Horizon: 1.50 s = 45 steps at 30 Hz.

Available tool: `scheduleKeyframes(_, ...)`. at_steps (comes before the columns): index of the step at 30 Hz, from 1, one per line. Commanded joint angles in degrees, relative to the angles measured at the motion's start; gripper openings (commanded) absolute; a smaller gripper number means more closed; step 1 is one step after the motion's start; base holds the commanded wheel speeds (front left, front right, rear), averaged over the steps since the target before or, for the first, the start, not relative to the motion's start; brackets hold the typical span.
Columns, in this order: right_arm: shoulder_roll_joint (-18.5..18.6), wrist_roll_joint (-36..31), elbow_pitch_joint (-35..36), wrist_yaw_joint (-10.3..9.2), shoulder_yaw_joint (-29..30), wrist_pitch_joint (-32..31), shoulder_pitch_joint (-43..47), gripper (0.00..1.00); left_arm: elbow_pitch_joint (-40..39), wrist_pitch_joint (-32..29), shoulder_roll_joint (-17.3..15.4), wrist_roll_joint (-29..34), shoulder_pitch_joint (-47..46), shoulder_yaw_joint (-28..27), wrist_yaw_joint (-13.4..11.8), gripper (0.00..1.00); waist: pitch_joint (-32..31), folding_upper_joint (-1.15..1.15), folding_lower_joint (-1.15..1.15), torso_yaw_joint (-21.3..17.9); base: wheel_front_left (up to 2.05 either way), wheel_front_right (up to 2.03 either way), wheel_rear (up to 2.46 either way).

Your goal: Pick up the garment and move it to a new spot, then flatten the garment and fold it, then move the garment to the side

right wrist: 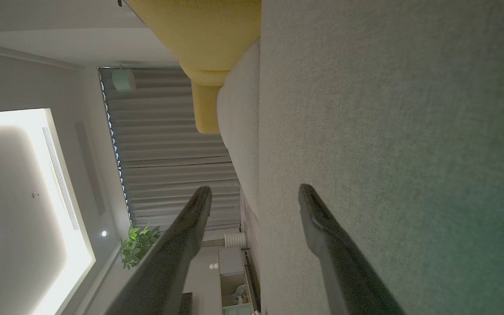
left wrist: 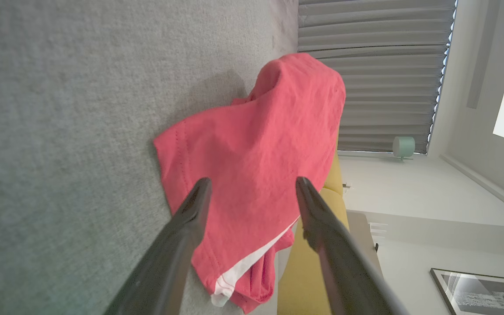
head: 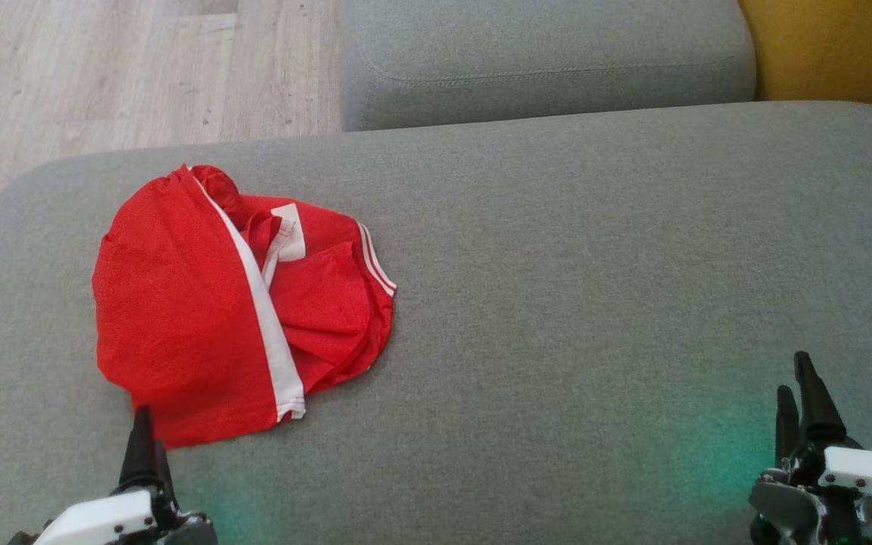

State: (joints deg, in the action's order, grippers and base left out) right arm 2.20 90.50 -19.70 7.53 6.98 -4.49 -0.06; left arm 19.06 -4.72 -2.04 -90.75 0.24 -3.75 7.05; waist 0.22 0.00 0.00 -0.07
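Note:
The garment (head: pixel 209 303) is a red piece of sportswear with white stripes, lying crumpled on the left part of the grey cushion (head: pixel 557 303). My left gripper (head: pixel 142 446) stands at the garment's near edge, open and holding nothing. Seen from the left wrist, the garment (left wrist: pixel 256 144) rises in a hump just beyond the spread fingers of the left gripper (left wrist: pixel 252 186). My right gripper (head: pixel 799 386) is at the lower right, well away from the garment, open over bare cushion. The right wrist view has the right gripper (right wrist: pixel 254 192) with its fingers apart and nothing between them.
A second grey cushion (head: pixel 542 60) lies beyond the first. Yellow upholstery (head: pixel 837 45) is at the far right. Wooden floor (head: pixel 103 76) shows past the cushion's left and far edges. Bare cushion stretches to the garment's right.

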Motion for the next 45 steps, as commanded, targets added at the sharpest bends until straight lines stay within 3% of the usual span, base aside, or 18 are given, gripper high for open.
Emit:
scheduleKeyframes(1, 0.25, -0.6, 2.23, 0.0, -0.18, 0.33, -2.22, 1.0, -2.13, 0.42, -0.33, 0.39, -2.3, -0.05, 0.04, 1.0, 0.0, 0.0, 0.0, 0.0, 0.0, 0.0, 0.0)
scheduleKeyframes(18, 0.32, -10.01, 4.37, -0.01, -0.02, 3.2, -2.87, 1.0, -4.33, 3.32, -0.4, 6.49, -2.87, -1.91, 0.08, 1.0, -0.05, 0.0, 0.0, -0.18, 0.0, 0.0, 0.0)
scheduleKeyframes(26, 0.35, -19.23, 7.36, -0.01, -0.11, 4.56, -3.2, 1.0, -7.32, 4.68, -0.44, 12.33, -3.78, -2.21, -0.94, 1.0, 0.2, 0.0, 0.0, -0.21, 0.0, 0.0, 0.0)
scheduleKeyframes(45, 0.42, -43.0, 13.52, -0.02, -5.32, 7.77, -3.06, 1.0, -12.96, 7.91, -0.53, 35.3, -5.3, 6.51, -4.19, 1.0, 0.89, 0.0, 0.0, -0.93, 0.0, 0.0, 0.0)
